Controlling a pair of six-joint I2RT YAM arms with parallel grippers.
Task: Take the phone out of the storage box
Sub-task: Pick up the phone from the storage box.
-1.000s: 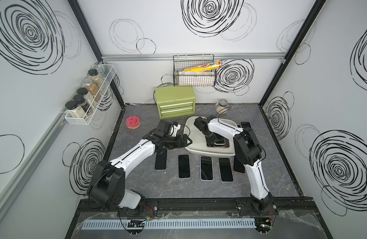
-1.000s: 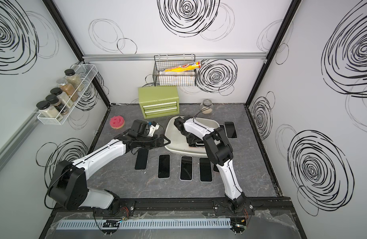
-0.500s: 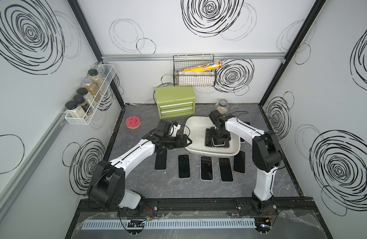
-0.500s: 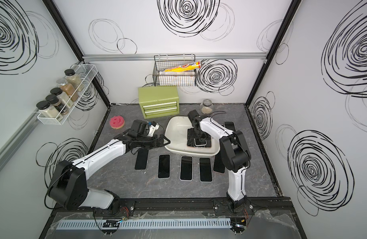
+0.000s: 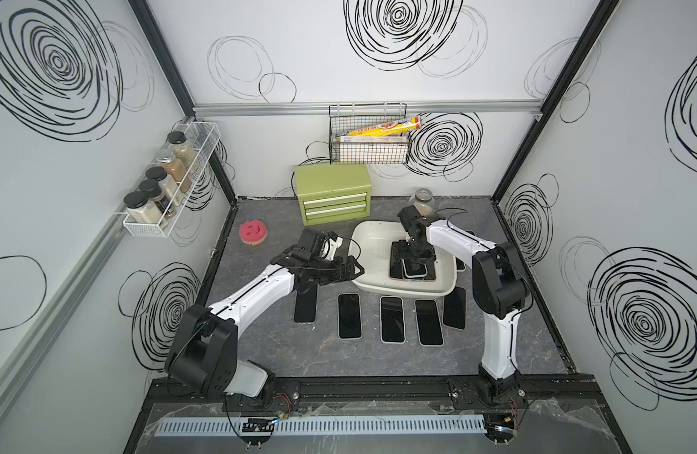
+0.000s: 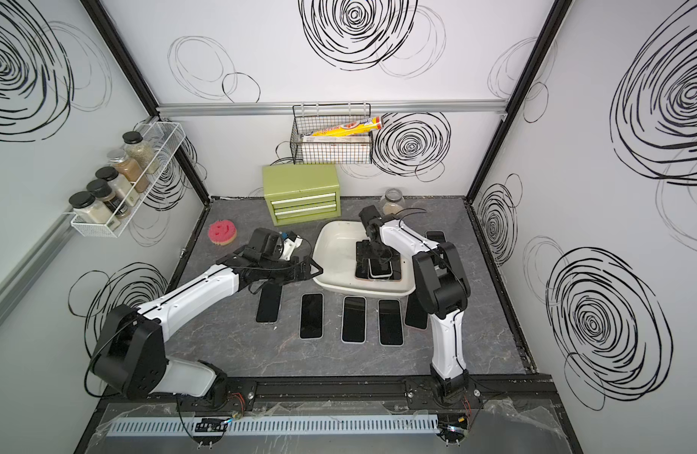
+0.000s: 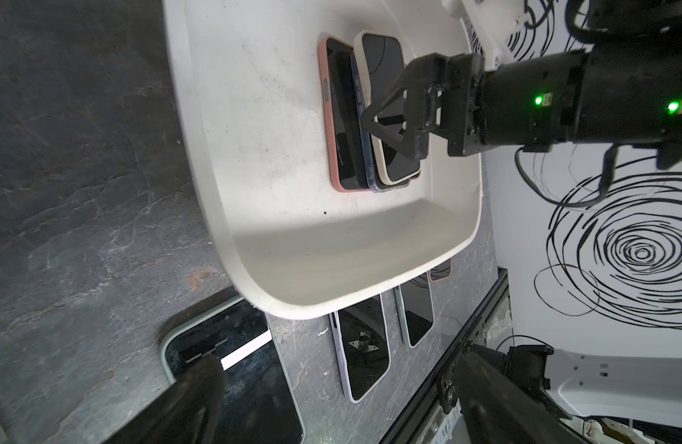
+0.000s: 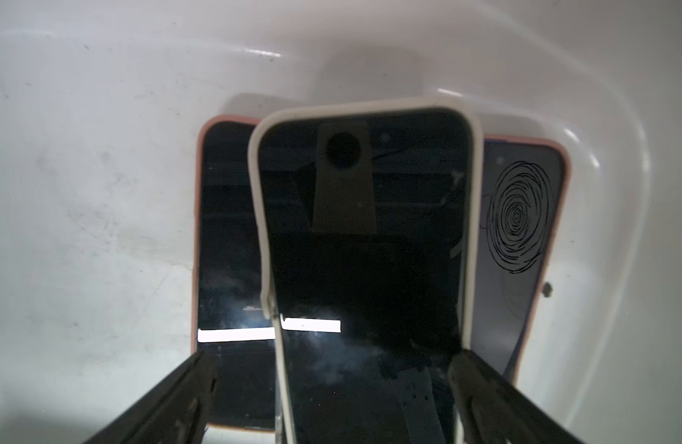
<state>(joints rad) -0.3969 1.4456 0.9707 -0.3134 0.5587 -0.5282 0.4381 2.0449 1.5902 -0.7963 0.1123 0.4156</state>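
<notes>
Your right gripper (image 8: 333, 365) stood spread wide astride the cream-cased phone (image 8: 362, 230), topmost of the stack in the storage box (image 5: 364, 245), your left gripper (image 5: 356, 267) gaped empty beside its rim.

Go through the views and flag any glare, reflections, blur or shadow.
Right wrist view: the screen of the cream-cased phone mirrors what looks like the camera and a white light strip; the right gripper's fingers are soft. Left wrist view: the left gripper's fingers are blurred; shade lies on one wall of the storage box. Both top views: sharp, evenly lit.
</notes>
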